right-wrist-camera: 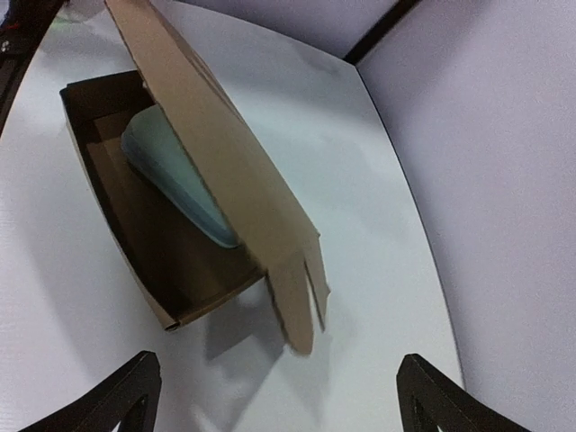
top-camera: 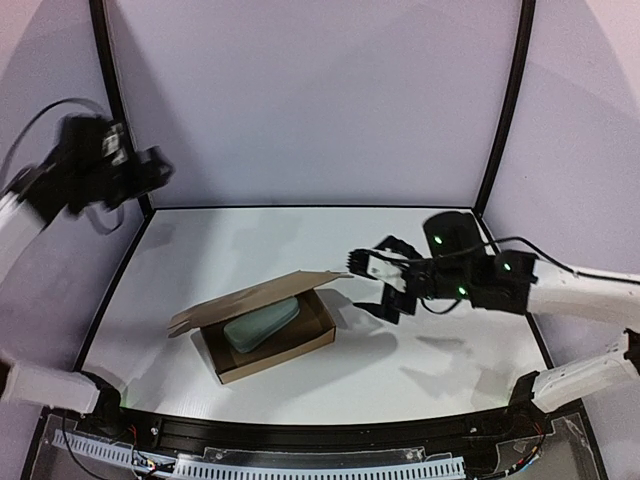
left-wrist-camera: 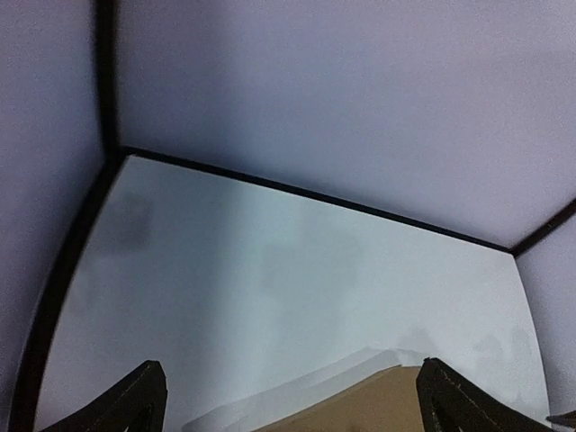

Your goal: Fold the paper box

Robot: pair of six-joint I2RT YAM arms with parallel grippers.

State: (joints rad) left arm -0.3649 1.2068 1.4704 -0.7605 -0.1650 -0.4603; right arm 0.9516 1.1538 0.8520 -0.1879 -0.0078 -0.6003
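The right gripper (top-camera: 378, 283) is hovering wide open beside the paper box (top-camera: 275, 360), its lid (top-camera: 250, 305) standing ajar (case (top-camera: 262, 325) inside); pressing it shut seems next.

A pale grey-green oblong case (top-camera: 262, 325) is lying at a slant, left of the middle of the white table (top-camera: 250, 250). Black frame bars (top-camera: 505, 100) are running up the pale walls (top-camera: 320, 100) behind.
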